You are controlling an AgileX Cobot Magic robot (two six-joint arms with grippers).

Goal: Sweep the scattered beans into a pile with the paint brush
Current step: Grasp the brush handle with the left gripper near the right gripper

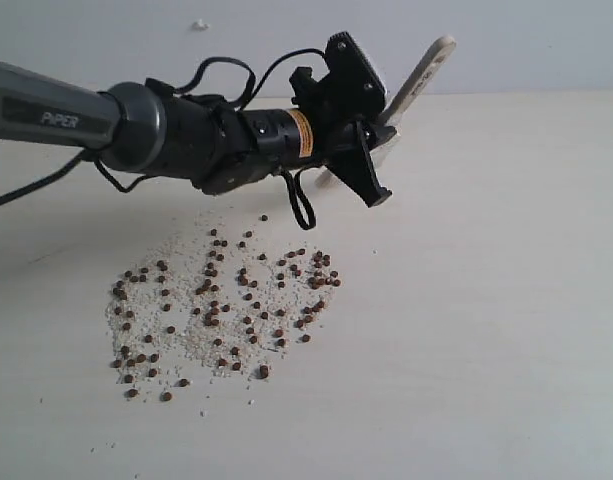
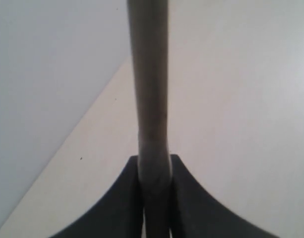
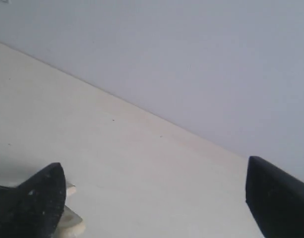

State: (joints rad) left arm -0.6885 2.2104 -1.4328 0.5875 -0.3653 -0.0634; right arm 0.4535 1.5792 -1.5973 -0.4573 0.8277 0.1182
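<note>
The paint brush (image 1: 429, 72) is for the most part hidden. In the exterior view we see only the upper part of its pale wooden handle, which rises tilted behind the left gripper (image 1: 371, 125). A small pale piece shows below that gripper, but we cannot say whether it is ferrule or bristles, nor whether it touches the surface (image 1: 486, 330). In the left wrist view the handle is a long, blurred grey-beige bar, and the two dark fingers (image 2: 191, 203) press on both its sides, so this gripper is clamped on the paint brush. It is at the far edge of the beans (image 1: 226, 305), toward the wall (image 1: 506, 40). The beans are tiny, round and dark reddish-brown, and they lie loosely spread on the surface, not in one mound, mixed with fine whitish grit (image 1: 186, 345). The surface is smooth, matt and cream-coloured. The arm (image 1: 56, 115) comes in from the left of the exterior view, grey and cylindrical, and a black cable (image 1: 304, 210) hangs from it in a loop. The right gripper (image 3: 152, 168) shows only in its own wrist view. Its black fingers are cut off by the picture's edges and stand wide apart, with only the surface seen between them. Beside one finger lies a pale thing (image 3: 70, 220), half covered, which we cannot name.
</note>
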